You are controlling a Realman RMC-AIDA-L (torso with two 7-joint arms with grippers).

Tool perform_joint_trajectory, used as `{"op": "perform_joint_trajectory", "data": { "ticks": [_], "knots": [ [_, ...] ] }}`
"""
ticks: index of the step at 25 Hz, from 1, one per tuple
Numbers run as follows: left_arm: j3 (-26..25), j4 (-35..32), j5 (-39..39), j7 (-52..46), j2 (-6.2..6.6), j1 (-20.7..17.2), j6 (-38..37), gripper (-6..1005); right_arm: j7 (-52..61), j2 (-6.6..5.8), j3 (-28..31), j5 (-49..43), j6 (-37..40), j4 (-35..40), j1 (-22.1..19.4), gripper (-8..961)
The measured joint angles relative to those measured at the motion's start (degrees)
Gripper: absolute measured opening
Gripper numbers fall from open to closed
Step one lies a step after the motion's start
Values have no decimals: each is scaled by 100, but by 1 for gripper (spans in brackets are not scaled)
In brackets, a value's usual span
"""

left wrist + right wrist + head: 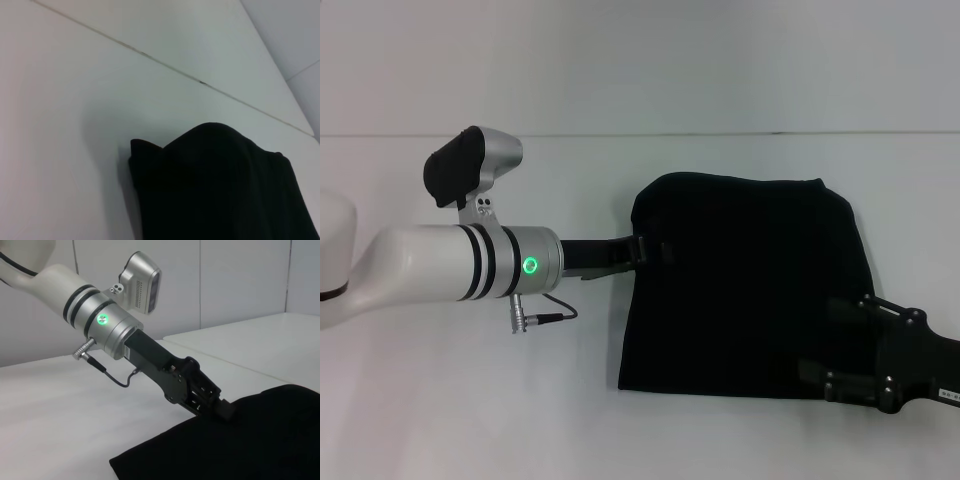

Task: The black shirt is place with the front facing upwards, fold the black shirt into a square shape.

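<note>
We are looking first at the left gripper (pixel 655 248), whose dark fingers are reaching in from the left and meeting the left edge of the black shirt (pixel 740 285); in the right wrist view the left gripper (pixel 222 409) is pressing its tips right at the cloth's border, with the jaws about half open and closing, and they seem to be about to pinch a bit of the hem, though black on black is making that hard for us to confirm. The right gripper (pixel 840 350) is lying low over the near right corner of the shirt, its flat black bracket with small screws showing, but its fingers are merging with the dark fabric, though we can tell that they are standing wide open and are not gripping anything. The shirt is lying folded into a rough rectangle on the white table (pixel 470 400), right of centre, its cloth matte, soft and plain, with a gently rounded far edge and a straight near edge. In the left wrist view the shirt (pixel 215 190) is bulging up in a smooth hump with a small pointed corner at one side. Behind the fingers, the left arm's wrist is a smooth silver cylinder with black rings, a glowing green ring light (pixel 530 266), a thin black cable and a rounded grey camera housing (pixel 470 165).
</note>
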State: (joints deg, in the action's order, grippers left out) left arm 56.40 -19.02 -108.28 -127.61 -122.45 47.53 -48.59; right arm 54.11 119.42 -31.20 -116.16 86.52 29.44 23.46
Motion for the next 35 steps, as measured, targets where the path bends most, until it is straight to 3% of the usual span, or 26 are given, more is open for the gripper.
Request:
{"op": "perform_joint_trajectory", "data": {
  "ticks": [13, 16, 25, 30, 35],
  "knots": [
    [-29, -2, 31, -1, 33, 18, 40, 79, 3, 2, 8, 6, 6, 0, 61, 931],
    [-44, -35, 31, -9, 75, 33, 49, 89, 3, 2, 35, 6, 6, 0, 92, 931],
    [-78, -85, 47, -94, 432, 1, 265, 118, 3, 2, 147, 6, -14, 0, 153, 931],
    [-354, -99, 53, -121, 467, -238, 80, 134, 3, 2, 150, 30, -44, -6, 175, 931],
    [-724, -195, 60, -32, 405, -488, -172, 151, 2, 2, 150, 53, -65, -36, 193, 931]
  ]
}}
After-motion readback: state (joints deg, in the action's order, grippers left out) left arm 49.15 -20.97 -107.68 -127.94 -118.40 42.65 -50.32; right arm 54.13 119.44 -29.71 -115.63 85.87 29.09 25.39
